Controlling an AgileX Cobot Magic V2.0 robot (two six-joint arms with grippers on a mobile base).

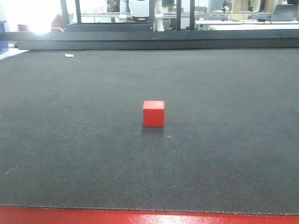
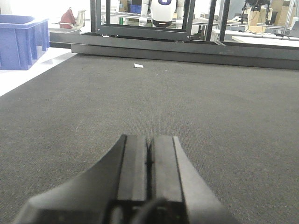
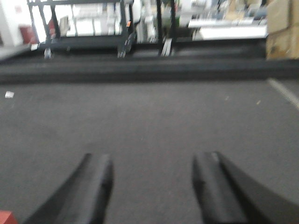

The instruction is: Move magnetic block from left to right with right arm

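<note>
block [image 1: 153, 114] sat on mat [image 1: 70, 140] | right gripper [image 3: 153, 161] was spread wide, view blurry, block cut off at corner | left gripper [image 2: 148, 140] was closed tight

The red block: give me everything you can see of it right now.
The red block is a small plain cube, matte and unmarked, with sharp edges; its top face looks lighter than its front. It sits flat on the dark woven mat, nothing else touching it. In the right wrist view only a red corner, likely its own, shows at the bottom left edge, outside the open right gripper.
</note>
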